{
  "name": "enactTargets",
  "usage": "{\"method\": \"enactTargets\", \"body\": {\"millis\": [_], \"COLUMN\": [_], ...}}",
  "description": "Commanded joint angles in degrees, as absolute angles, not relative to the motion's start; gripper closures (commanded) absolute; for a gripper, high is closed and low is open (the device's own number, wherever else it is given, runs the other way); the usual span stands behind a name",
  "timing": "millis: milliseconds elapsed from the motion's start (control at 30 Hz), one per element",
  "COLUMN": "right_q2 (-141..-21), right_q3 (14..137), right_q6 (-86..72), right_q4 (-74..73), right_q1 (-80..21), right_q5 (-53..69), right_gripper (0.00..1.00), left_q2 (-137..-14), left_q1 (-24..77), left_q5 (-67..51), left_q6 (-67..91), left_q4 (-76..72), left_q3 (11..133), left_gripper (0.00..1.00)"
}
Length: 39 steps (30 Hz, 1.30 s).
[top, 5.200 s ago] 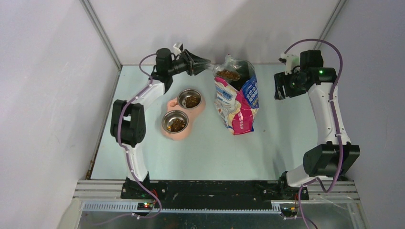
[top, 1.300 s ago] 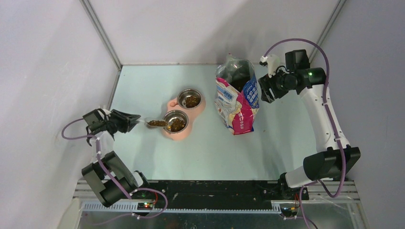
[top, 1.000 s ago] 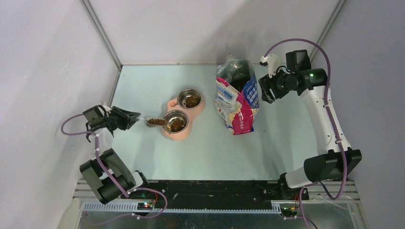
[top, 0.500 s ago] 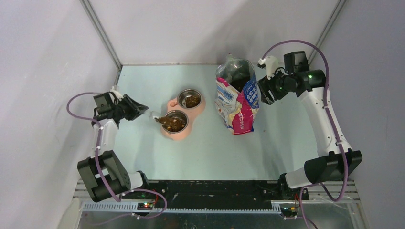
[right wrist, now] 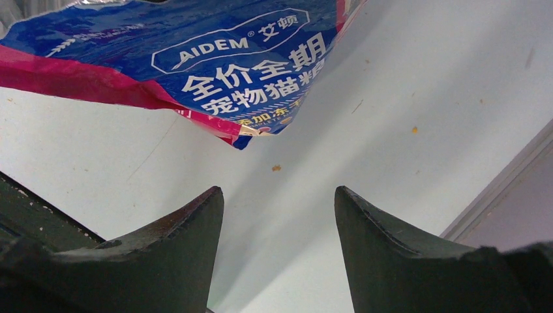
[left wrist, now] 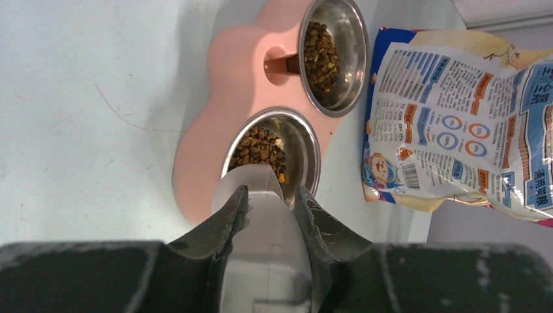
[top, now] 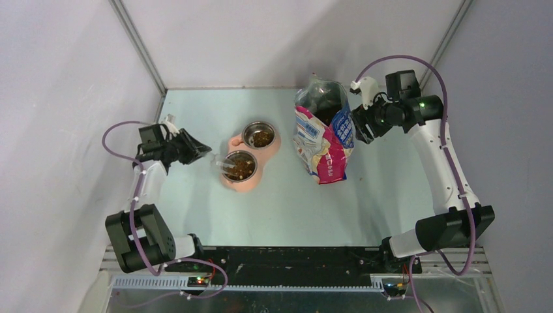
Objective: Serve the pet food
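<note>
Dark-brown kibble [top: 240,169] lies in the near steel bowl [left wrist: 302,151] and kibble [left wrist: 320,55] in the far steel bowl [top: 259,128] of the pink feeder [top: 242,182]. My left gripper [top: 203,153] is shut on the handle of a translucent scoop [left wrist: 251,186], which is tipped over the near bowl's left rim. The scoop also shows in the top view [top: 218,162]. My right gripper [right wrist: 279,195] is open and empty, beside the right side of the printed cat food bag [top: 323,140], not touching it.
The bag's blue and pink lower edge [right wrist: 215,72] fills the top of the right wrist view. A few stray kibble bits [right wrist: 276,167] lie on the pale tabletop near it. Grey walls stand at the left, back and right.
My left gripper swung the scoop from the mouth of the bag down to the near bowl and tipped it; the kibble left the scoop. The right gripper edged slightly closer to the bag.
</note>
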<state>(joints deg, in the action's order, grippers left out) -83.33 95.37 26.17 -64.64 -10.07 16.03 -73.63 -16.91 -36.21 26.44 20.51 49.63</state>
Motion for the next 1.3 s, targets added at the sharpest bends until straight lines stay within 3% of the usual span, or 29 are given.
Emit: {"method": "enactTargets", "body": {"millis": [0,733,1067,1267], "right_q2": [-81.9,-82.2,-82.3,-82.8], "right_q3": [95.5,95.7,100.7,102.5], "right_q6": [27.0,27.7,23.6,21.4], "right_q4": [-64.3,-64.6,-64.9,-64.4], "right_q1": [-10.7,-11.1,-7.5,-5.0], "right_q5": [15.1,14.4,18.6,19.0], "right_gripper": [0.34,0.34,0.30,0.29], "left_q2": [-73.7,-76.3,-81.0,-87.2], "left_q1": [-14.4,-6.1,0.1,9.0], "left_q5": [-36.3,-34.2,-36.8,-39.3], "left_q6": [23.9,6.2,4.7,13.3], "left_q4": [19.6,32.5,33.8,24.5], "left_q3": [52.3,67.4,90.2,108.6], "left_gripper": [1.00,1.00,1.00,1.00]}}
